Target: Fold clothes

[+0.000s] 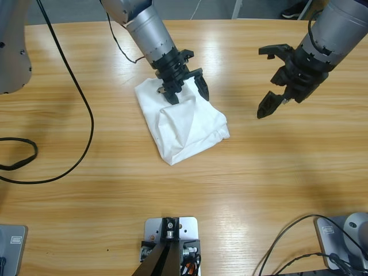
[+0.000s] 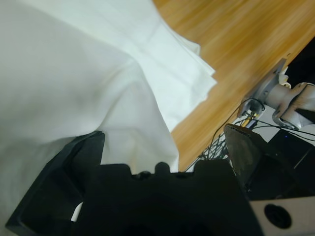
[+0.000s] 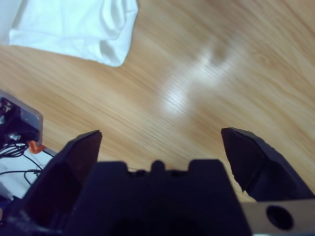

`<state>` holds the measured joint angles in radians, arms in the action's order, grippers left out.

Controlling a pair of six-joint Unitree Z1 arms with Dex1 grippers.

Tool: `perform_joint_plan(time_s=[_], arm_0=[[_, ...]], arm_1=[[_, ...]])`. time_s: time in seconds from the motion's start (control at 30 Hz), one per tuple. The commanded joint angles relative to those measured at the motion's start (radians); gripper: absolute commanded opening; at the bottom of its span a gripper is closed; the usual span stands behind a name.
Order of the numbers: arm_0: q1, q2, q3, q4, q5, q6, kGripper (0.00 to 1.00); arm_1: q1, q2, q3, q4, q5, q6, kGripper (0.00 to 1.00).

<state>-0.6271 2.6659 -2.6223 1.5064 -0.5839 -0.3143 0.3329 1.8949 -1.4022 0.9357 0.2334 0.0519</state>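
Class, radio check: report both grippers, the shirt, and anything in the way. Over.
Left gripper open, jaws over the T-shirt. Right gripper open above bare table, holding nothing. Shirt folded into a compact bundle. Nothing in the way; black cable lies apart from it.

Both arms are silver-grey cylinders ending in black two-jaw grippers; a thin black cable trails beside the left arm.

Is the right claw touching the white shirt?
No, the right claw hangs open over bare wooden table, well apart from the folded white shirt.
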Motion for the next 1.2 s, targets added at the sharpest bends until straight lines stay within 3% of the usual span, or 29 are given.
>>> perform_joint_plan(time_s=[0.03,0.2,0.43,0.63,0.9,0.97,1.03,1.1,1.13,1.2], arm_0=[[0.02,0.127,-0.345,0.138,-0.017,0.022,0.964],[0.02,0.045,-0.417,0.15,0.026,0.084,0.964],[0.01,-0.113,-0.399,0.155,0.105,0.136,0.964],[0.015,-0.164,-0.217,0.156,0.222,0.125,0.964],[0.13,-0.204,0.04,0.151,0.266,0.109,0.964],[0.141,-0.284,0.147,0.103,0.272,0.11,0.964],[0.146,-0.469,0.473,-0.13,0.272,0.096,0.964],[0.166,-0.667,0.886,-0.435,0.264,0.071,0.964],[0.169,-0.723,1.021,-0.514,0.265,0.07,0.964],[0.171,-0.768,1.136,-0.572,0.266,0.076,0.964]], arm_1=[[0.023,-0.084,0.063,0.021,0.003,0.002,0.991],[0.023,-0.143,0.064,0.041,-0.017,0.002,0.995],[0.041,-0.237,0.095,0.041,0.008,-0.001,1.0],[0.106,-0.264,0.189,-0.001,0.018,0.021,1.0],[0.292,-0.22,0.202,-0.07,0.022,0.124,0.936],[0.293,-0.238,0.197,-0.071,-0.006,0.125,0.936],[0.293,-0.246,0.199,-0.078,-0.018,0.126,0.936],[0.293,-0.236,0.202,-0.087,-0.017,0.127,0.936],[0.293,-0.231,0.202,-0.095,-0.016,0.128,0.936],[0.293,-0.211,0.182,-0.106,-0.014,0.128,0.94]])
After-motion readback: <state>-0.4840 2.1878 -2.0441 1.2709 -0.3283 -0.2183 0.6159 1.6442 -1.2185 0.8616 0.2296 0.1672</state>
